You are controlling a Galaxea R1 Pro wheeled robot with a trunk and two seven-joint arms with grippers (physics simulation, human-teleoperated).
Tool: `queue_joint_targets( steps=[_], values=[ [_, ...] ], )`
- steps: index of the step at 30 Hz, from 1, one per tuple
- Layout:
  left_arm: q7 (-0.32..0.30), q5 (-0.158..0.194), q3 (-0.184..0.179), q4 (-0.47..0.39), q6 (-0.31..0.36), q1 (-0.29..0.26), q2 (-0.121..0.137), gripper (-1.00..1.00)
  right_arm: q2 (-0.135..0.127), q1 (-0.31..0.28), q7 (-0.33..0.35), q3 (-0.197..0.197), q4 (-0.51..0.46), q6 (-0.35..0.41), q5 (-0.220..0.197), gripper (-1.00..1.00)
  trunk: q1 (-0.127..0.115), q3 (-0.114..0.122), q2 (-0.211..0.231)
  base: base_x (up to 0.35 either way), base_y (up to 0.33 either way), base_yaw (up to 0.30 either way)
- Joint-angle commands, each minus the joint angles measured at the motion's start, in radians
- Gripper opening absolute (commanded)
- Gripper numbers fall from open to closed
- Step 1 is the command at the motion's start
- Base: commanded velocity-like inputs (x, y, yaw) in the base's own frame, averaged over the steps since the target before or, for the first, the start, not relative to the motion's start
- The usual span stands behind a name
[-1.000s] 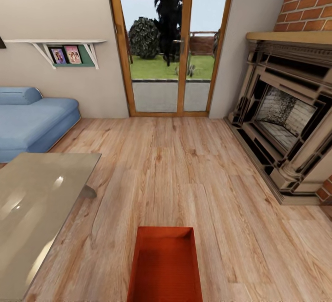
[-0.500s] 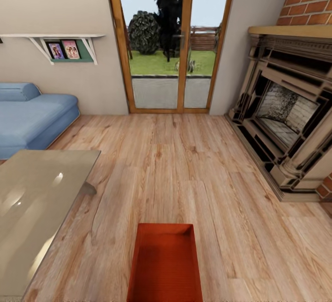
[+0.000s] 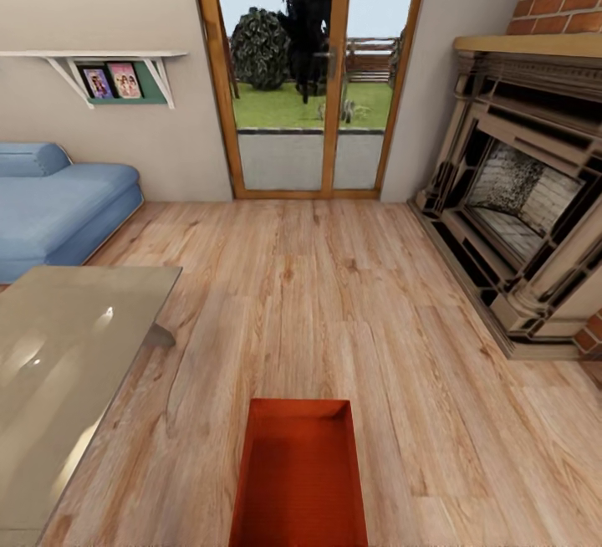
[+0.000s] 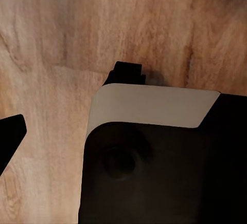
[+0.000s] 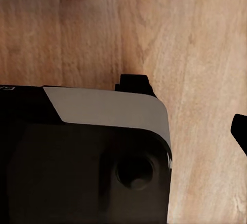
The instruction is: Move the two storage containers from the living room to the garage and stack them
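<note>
I face the living room's wood-plank floor (image 3: 334, 296), one storage container (image 3: 299, 472) below me; both grippers' fingers spread over planks.

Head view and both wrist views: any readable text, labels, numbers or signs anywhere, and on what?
No readable text anywhere.
Two framed pictures on the wall shelf: images only, too small to make out any lettering.
Storage container: plain orange-red walls, no label.
Fireplace and glass doors: no signs.
</note>
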Motion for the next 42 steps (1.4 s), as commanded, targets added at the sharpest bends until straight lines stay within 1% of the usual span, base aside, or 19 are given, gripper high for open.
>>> queue_joint_targets(
  steps=[1, 42],
  values=[
    [0.002, 0.01, -0.001, -0.001, 0.003, 0.0, 0.0, 1.0, 0.001, -0.001, -0.001, 0.008, 0.003, -0.005, -0.008, 1.0, 0.0, -0.002, 0.0, 0.0, 0.0, 0.0],
    [0.002, 0.01, -0.001, 0.0, 0.003, 0.0, 0.0, 1.0, 0.001, -0.001, -0.001, 0.008, 0.003, -0.005, -0.008, 1.0, 0.0, -0.069, 0.0, 0.0, 0.0, 0.0]
  ],
)
